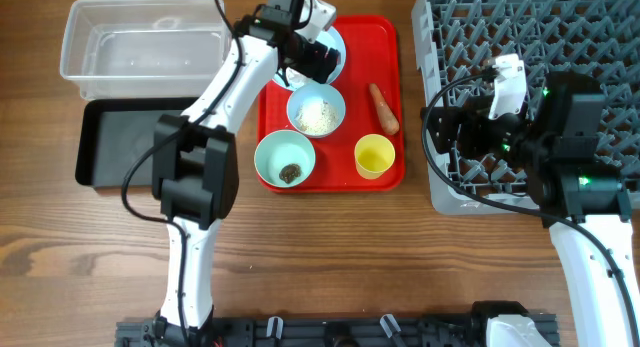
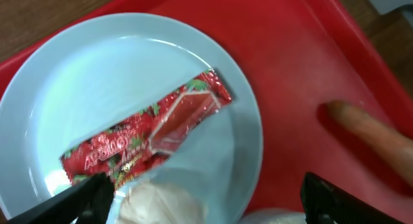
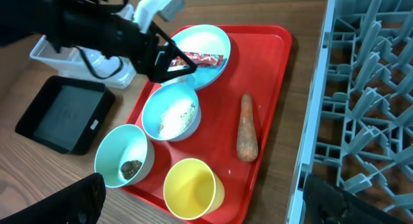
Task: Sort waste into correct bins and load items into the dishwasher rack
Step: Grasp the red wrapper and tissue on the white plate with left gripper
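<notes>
While the left gripper (image 1: 322, 59) hangs over the plate (image 1: 341, 45) at the far end of the red tray (image 1: 388, 42), we cannot read its jaws from overhead. On the same tray sit the rice bowl (image 1: 298, 102), its rice (image 1: 318, 115) a grainy white heap, the scrap bowl (image 1: 268, 152) with a dark scrap (image 1: 290, 173) at its bottom, a round yellow cup (image 1: 374, 155) and a tapered orange carrot (image 1: 384, 107). Left of the tray lie the clear tub (image 1: 140, 62) and, just beside it, the matte black tray (image 1: 130, 147). The right gripper (image 1: 440, 127) sits above the left edge of the grey pegged rack (image 1: 470, 27), well apart from the waste.

From the left wrist we see both fingers (image 2: 90, 198) spread wide, gripping nothing. The glossy red wrapper (image 2: 148, 137) lies flat on the smooth plate, slanting from beside the finger at the frame's left up and away, mostly ahead of the jaws. The crumpled tissue (image 2: 161, 204) lies between the fingers at the frame's lower edge, touching the wrapper.

From the right wrist we find those jaws wide apart too, and empty. Between them, farther off, lie the cup and both bowls. The carrot lies flat near the tray's rack-side rim, and the rack's upright pegs fill the right side.
</notes>
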Available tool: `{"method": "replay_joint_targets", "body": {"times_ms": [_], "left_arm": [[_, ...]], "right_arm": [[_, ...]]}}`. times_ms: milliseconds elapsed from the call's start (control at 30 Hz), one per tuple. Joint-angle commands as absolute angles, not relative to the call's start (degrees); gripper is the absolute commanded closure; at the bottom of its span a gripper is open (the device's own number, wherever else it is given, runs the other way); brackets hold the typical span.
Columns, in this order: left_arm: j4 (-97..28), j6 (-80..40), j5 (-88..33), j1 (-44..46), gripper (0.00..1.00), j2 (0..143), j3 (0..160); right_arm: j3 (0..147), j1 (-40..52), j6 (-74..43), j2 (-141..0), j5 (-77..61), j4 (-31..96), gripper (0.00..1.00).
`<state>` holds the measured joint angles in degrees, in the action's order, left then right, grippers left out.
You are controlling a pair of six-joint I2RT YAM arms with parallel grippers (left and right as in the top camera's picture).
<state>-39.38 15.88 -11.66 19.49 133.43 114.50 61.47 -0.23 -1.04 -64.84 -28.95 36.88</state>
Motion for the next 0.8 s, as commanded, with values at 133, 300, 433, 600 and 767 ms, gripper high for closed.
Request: {"method": "replay_joint_targets", "body": {"times_ms": [133,300,433,600,767], "left_arm": [[-36.97,19.33,-10.39,16.97,0.05,136.92,115.57],[-35.66,19.35,-10.37,16.25,0.05,139.41,115.5],[-35.03,19.35,-10.39,16.27,0.05,140.49,115.5],[-35.11,19.33,-10.39,16.27,0.09,141.58,115.5],[-35.09,19.31,-10.39,16.27,0.48,143.13,115.5]], "right_arm": [[62.65,0.14,-1.54,-65.17,-29.82,37.06,0.0],[62.65,0.14,-1.52,-65.17,-29.82,37.06,0.01],[62.65,0.14,-1.54,-65.17,-29.8,37.06,0.0],[62.65,0.14,-1.54,-65.17,-29.82,37.06,0.0],[62.65,0.14,-1.56,-65.17,-29.82,37.06,0.0]]}}
